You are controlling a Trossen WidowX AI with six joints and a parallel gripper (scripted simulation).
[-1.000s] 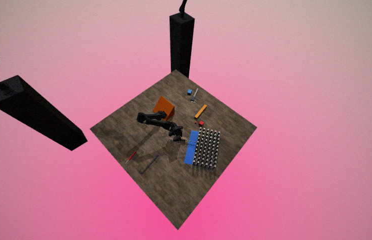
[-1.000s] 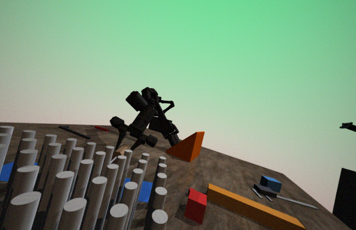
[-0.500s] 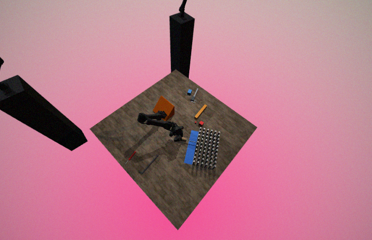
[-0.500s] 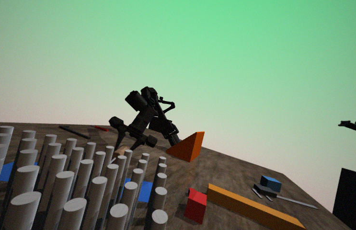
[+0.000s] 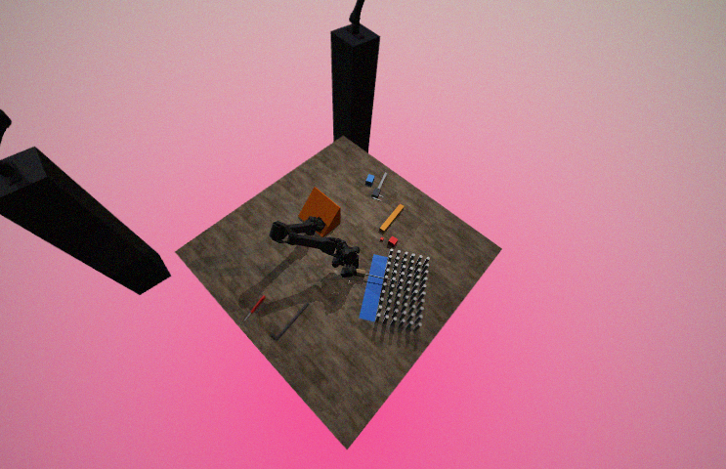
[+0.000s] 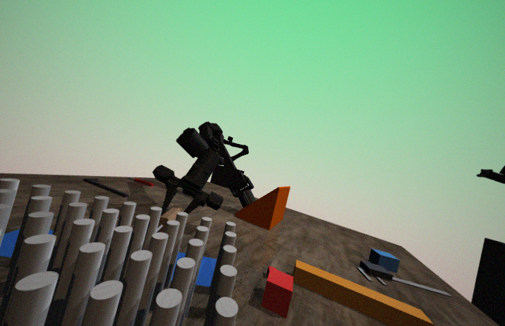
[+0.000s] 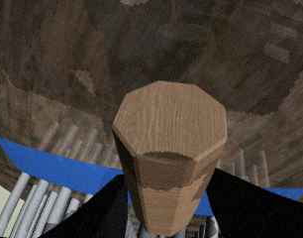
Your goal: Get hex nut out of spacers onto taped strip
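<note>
The black parallel-jaw gripper (image 5: 357, 272) (image 6: 176, 210) (image 7: 166, 178) clamps a tan wooden handle (image 5: 361, 272) (image 6: 171, 214) (image 7: 170, 121) above the brown wood-grained tabletop (image 5: 341, 387) (image 6: 318, 234) (image 7: 52, 55), under a pink-and-green backdrop

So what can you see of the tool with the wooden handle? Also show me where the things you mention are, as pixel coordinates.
The wooden-handled tool (image 5: 361, 272) (image 6: 171, 214) (image 7: 169, 119) has a tan, faceted grip with visible grain and a flat butt end, clamped between the fingers of the gripper (image 5: 355, 271) (image 6: 176, 212) (image 7: 166, 178). A thin, pale shaft runs from it over the blue strip (image 5: 368, 304) (image 6: 206, 271) (image 7: 67, 171) toward the spacers (image 5: 409, 287) (image 6: 135, 265) (image 7: 25, 208). I cannot make out its tip.
</note>
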